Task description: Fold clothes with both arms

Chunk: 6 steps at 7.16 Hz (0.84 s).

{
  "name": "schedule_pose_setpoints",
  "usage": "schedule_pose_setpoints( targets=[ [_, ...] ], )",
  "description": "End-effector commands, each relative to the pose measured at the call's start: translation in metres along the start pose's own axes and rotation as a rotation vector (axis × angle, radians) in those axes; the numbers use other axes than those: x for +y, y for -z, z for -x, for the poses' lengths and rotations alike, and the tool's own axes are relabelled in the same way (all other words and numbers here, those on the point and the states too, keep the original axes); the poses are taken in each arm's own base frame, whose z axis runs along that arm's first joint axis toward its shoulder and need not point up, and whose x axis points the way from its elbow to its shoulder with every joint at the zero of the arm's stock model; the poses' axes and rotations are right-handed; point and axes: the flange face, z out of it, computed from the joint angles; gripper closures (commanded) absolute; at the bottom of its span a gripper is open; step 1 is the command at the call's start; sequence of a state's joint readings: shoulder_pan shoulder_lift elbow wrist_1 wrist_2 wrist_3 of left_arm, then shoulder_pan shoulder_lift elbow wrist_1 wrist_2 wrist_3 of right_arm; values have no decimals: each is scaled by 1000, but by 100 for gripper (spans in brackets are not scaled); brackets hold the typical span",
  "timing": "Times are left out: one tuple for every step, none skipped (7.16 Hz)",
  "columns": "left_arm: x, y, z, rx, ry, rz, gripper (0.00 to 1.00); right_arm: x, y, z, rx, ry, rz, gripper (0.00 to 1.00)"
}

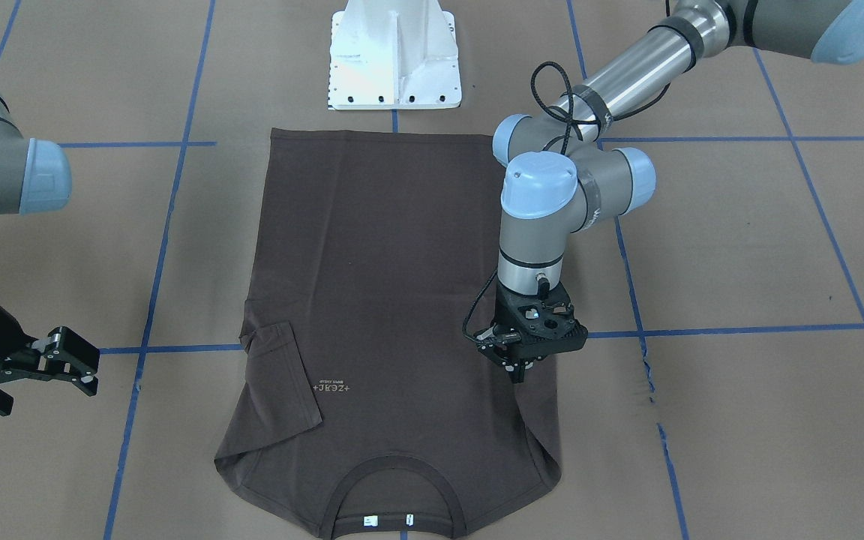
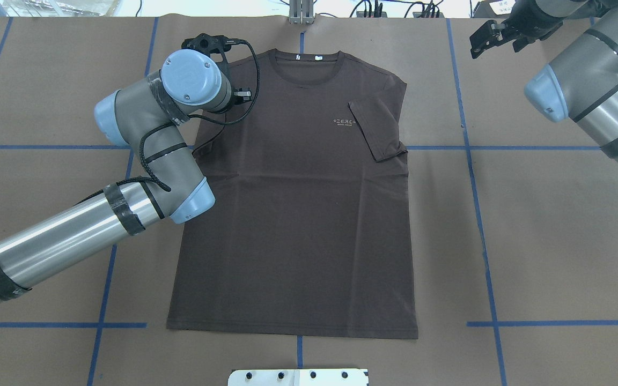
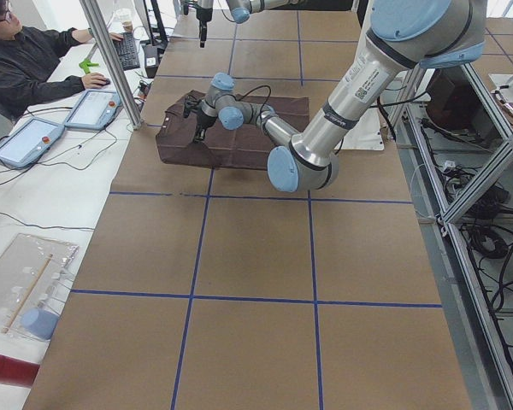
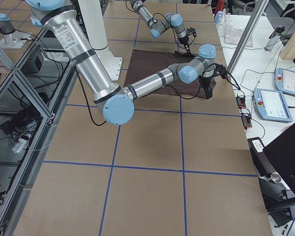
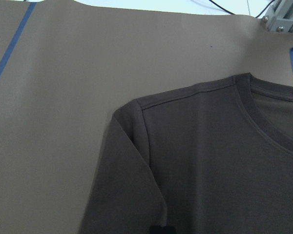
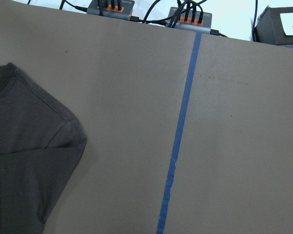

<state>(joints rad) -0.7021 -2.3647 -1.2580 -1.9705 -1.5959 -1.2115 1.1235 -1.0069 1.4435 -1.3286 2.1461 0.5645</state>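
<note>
T-shirt (image 1: 394, 285) flat on the bench (image 1: 739, 247), collar away from the robot; its unfolded sleeve (image 5: 122, 185) is pinched in the left gripper (image 1: 516, 369), while the right gripper (image 1: 84, 367), jaws parted and empty, is well apart.

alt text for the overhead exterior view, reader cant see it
A dark brown T-shirt lies flat on a brown table, collar at the far end, the sleeve on the robot's right folded in onto the chest. The left pincer pinches the cloth at the opposite shoulder; the right pincer is off the shirt, far right.
</note>
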Motion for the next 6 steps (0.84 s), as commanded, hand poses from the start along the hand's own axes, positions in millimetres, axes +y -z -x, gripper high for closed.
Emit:
schedule_pose_setpoints(
  targets=[
    [0,1,0,5,-141,4,0,-1,2,4,-4,-8,-4,0],
    [-2,10,-4,23,-178,0,0,3,6,20,-21,-69,-11,0],
    [-4,21,-4,45,-230,-6,0,16,8,57,-42,-132,-25,0],
    [7,31,12,81,-235,24,0,37,11,102,-55,-180,-47,0],
    [20,53,32,135,-239,42,0,81,2,146,-62,-247,-66,0],
    [32,83,44,189,-246,41,0,141,1,177,-83,-296,-67,0]
  ],
)
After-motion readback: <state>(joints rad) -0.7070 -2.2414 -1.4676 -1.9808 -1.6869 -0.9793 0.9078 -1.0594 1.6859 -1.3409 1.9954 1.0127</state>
